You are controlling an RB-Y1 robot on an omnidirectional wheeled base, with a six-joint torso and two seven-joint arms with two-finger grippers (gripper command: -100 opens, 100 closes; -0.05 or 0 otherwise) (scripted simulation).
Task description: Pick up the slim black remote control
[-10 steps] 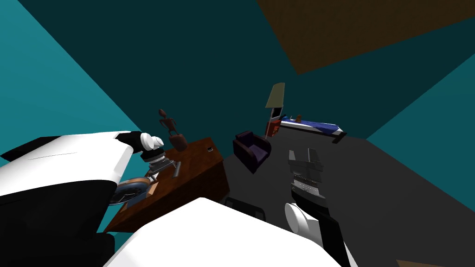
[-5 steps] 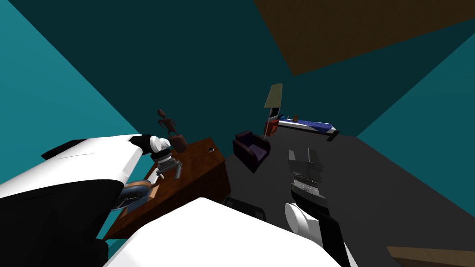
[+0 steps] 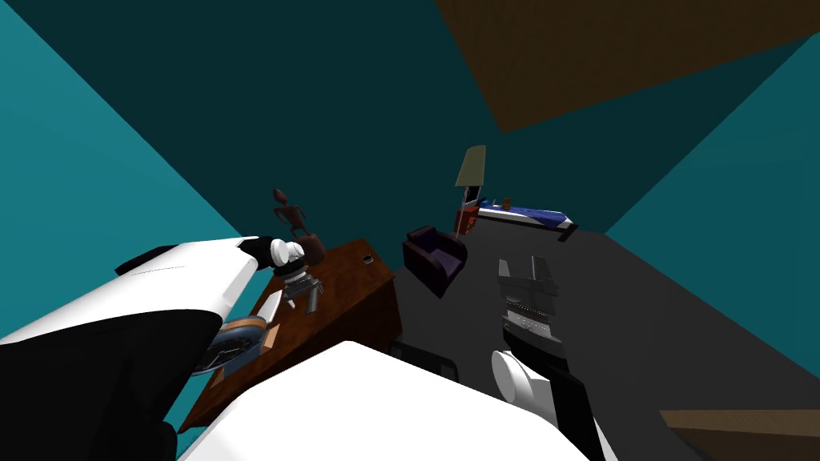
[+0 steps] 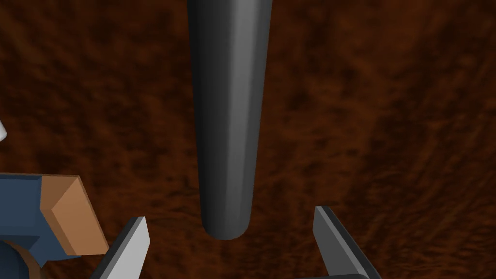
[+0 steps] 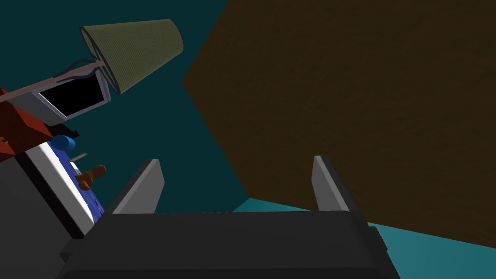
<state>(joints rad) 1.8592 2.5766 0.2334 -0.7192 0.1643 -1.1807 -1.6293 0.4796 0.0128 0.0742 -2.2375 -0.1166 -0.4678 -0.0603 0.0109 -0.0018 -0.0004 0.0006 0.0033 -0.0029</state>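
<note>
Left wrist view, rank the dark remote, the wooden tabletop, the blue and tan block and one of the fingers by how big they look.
1. wooden tabletop
2. dark remote
3. blue and tan block, cut off at the edge
4. one of the fingers, tip only
The remote's nearness to the camera enlarges it.

Nothing to read in this moment: no words, numbers, brands or signs come through on any surface. The slim dark remote [image 4: 226, 121], running down the centre of the left wrist view, shows a plain smooth face with no lettering or button marks to make out. Over in the upper left of the right wrist view, the white-framed panel [image 5: 72, 99] is flat black, nothing written on it.
</note>
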